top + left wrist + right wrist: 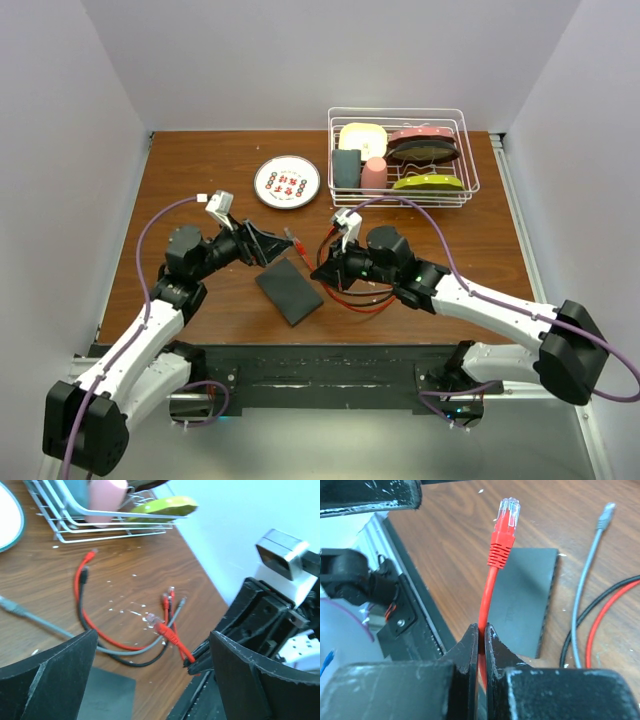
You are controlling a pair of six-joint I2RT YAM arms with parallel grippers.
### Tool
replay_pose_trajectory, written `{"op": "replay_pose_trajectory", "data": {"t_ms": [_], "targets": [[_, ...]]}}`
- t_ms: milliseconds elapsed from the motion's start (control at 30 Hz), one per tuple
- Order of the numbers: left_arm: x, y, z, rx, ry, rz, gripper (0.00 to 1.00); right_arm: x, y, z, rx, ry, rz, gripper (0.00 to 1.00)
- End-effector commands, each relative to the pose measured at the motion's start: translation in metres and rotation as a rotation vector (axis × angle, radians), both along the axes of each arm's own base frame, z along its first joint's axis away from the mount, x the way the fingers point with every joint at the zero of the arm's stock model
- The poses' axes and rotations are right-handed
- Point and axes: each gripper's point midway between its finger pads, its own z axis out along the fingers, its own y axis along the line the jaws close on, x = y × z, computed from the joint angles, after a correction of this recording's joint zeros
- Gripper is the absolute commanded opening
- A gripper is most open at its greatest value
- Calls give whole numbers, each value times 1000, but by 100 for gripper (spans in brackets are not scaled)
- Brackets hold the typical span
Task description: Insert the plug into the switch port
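Top external view, left to right: left gripper (275, 245) sits left of centre, jaws spread wide, nothing in them, aimed right, tips just above the switch's far left corner. Plate (287, 182) lies behind it on the table (480, 240), well apart from the switch. Switch (290, 290) lies flat, turned diagonal, near the table's front edge, between the two grippers. Right gripper (325, 266) is just right of the switch, aimed left, with cable loops beneath it. Rack (398, 110) with dishes and a pink cup (374, 175) stands at back right. Left wrist view: left gripper (152, 635) fingers stand far apart at the bottom corners, and a switch (107, 695) corner shows low left. Plug (150, 618) with its red boot sticks up-left out of the right gripper (192, 666). Loose ends of a red cable (89, 556), a black cable (84, 573) and a grey cable (30, 615) lie on the wood nearer the rack. Right wrist view: right gripper (481, 630) is pinched tight on the plug's cord, just below the boot. Plug (508, 510) points away from the camera, clear tip free, in no port. Switch (525, 600) lies behind the cord; whether the boot touches it, cannot tell. Grey cable (585, 580), black cable (600, 597) and red cable (615, 605) run right of the switch.
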Motion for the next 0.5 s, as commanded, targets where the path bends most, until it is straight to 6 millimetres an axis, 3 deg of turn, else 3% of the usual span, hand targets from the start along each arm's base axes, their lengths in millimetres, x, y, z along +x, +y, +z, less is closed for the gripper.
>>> {"op": "replay_pose_trajectory", "data": {"t_ms": [0, 233, 467], "targets": [[-12, -17, 26, -89, -61, -106, 97, -11, 10, 35, 106, -65, 85, 0], [-13, -36, 24, -131, -28, -151, 89, -14, 10, 45, 131, -78, 98, 0], [-10, -43, 28, -164, -27, -152, 69, -21, 11, 51, 143, -79, 133, 0]]}}
